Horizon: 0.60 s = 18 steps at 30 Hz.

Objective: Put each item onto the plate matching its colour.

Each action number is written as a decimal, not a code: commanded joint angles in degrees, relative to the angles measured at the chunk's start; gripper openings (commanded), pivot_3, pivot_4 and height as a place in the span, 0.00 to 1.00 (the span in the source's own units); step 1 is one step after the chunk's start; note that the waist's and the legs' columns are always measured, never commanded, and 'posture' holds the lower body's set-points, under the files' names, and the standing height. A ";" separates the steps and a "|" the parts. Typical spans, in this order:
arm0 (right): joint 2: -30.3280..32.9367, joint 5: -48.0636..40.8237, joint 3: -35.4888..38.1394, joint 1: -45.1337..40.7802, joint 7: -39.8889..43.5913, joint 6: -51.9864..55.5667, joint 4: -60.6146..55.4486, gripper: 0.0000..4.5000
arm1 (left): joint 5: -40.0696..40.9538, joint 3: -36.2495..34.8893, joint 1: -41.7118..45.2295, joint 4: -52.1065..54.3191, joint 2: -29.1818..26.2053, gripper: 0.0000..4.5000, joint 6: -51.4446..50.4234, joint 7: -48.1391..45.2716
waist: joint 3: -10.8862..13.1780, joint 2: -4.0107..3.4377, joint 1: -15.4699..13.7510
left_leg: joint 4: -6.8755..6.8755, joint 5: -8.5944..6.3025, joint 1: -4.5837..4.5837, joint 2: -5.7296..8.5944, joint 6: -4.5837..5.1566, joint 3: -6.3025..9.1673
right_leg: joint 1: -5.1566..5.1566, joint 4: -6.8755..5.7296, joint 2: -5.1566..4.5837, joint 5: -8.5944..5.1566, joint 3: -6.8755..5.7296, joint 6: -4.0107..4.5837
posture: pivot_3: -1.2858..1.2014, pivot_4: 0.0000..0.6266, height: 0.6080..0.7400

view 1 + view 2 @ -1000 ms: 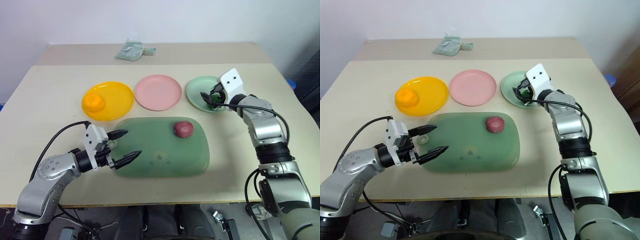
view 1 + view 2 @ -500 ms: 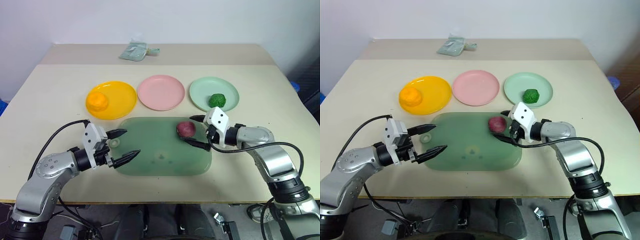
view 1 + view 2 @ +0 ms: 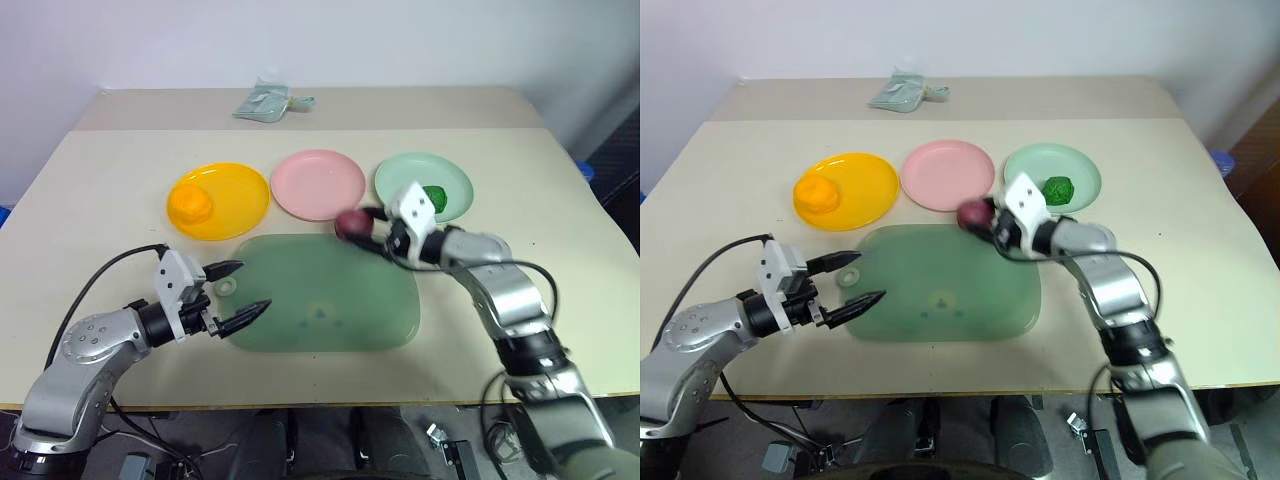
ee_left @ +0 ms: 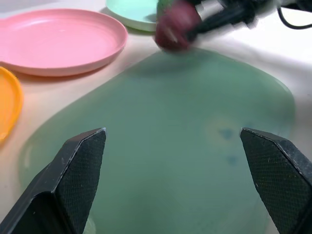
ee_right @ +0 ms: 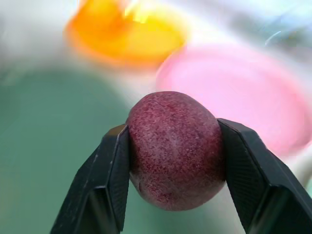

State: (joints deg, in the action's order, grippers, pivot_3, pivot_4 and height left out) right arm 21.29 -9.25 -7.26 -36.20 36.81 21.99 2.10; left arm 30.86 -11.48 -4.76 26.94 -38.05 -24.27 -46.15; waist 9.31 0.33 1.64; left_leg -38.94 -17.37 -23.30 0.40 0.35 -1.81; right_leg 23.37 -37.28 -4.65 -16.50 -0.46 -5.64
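— With the smooth orange ball [image 3: 189, 206] on the round yellow-orange plastic plate [image 3: 240, 190] and the bumpy dark green ball [image 3: 434, 197] on the pale mint green plate [image 3: 458, 183], what remains?

— Only the purplish-red ball [image 5: 174, 148]: the right pincer [image 3: 362, 228] clamps it near the pink plate [image 3: 318, 184], above the dark-green tray [image 3: 330, 310]. The left pincer [image 3: 236, 289] gapes wide, empty.

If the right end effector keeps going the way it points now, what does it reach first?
Probably the pink plate: the right end effector, shut on the purplish-red ball, points over its near rim, with the yellow-orange plate farther along. Depth is uncertain.
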 commanded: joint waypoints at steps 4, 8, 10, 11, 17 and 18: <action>-9.01 7.54 -0.35 -12.93 -13.16 -8.46 24.65 0.47 | 1.59 -3.40 -0.53 3.30 2.23 1.00 -0.47 5.08 | -0.01 0.02 -0.41 | -0.02 0.00 -0.03 0.05 0.00 -0.01 | -0.01 0.04 -0.01 0.00 -0.02 0.00 | 0.52 0.24 1.00; -10.80 8.48 0.44 -17.01 -14.06 -13.38 33.99 0.58 | 1.26 -3.61 -2.63 4.94 2.21 1.00 -0.28 5.95 | 0.00 0.01 -0.44 | -0.02 0.00 -0.10 0.08 0.01 -0.05 | 0.04 0.06 -0.02 0.00 -0.02 -0.01 | 0.52 0.24 1.00; -10.80 7.99 1.12 -17.26 -13.45 -15.38 34.58 0.77 | 1.36 -3.76 -3.28 5.70 2.40 1.00 -0.38 6.71 | 0.00 0.01 -0.36 | -0.03 0.00 -0.11 0.08 0.01 -0.06 | 0.04 0.06 -0.02 0.00 -0.02 -0.01 | 0.52 0.24 1.00; -10.50 7.77 1.29 -16.79 -12.85 -16.34 33.55 0.89 | 1.44 -3.78 -3.61 6.16 2.61 1.00 -0.41 7.19 | 0.00 0.01 -0.28 | -0.03 0.00 -0.11 0.07 0.01 -0.06 | 0.04 0.06 -0.02 0.00 -0.02 -0.01 | 0.52 0.24 1.00; -4.37 4.94 2.37 -8.25 -3.96 -18.92 19.46 0.99 | 0.77 -5.21 -5.75 6.61 3.32 1.00 0.44 9.17 | 0.00 0.00 -0.42 | -0.03 0.00 -0.09 0.06 0.01 -0.05 | 0.03 0.03 -0.01 0.01 -0.02 -0.01 | 0.52 0.24 1.00; -0.85 2.55 3.60 -3.96 0.53 -18.59 13.57 0.99 | 0.14 -6.59 -6.33 5.44 3.14 1.00 1.38 9.28 | -0.01 0.01 -0.70 | -0.02 0.00 -0.10 0.06 0.01 -0.05 | 0.03 0.05 -0.01 0.01 -0.01 -0.01 | 0.52 0.24 1.00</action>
State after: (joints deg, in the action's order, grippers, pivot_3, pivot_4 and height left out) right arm 16.61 -3.21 -6.31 -43.75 31.97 3.78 23.62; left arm 31.72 -14.64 -10.15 32.21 -34.69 -24.45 -37.21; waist 9.31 0.35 0.94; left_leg -38.96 -17.38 -23.40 0.46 0.38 -1.82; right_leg 23.38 -37.23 -4.67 -16.49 -0.48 -5.65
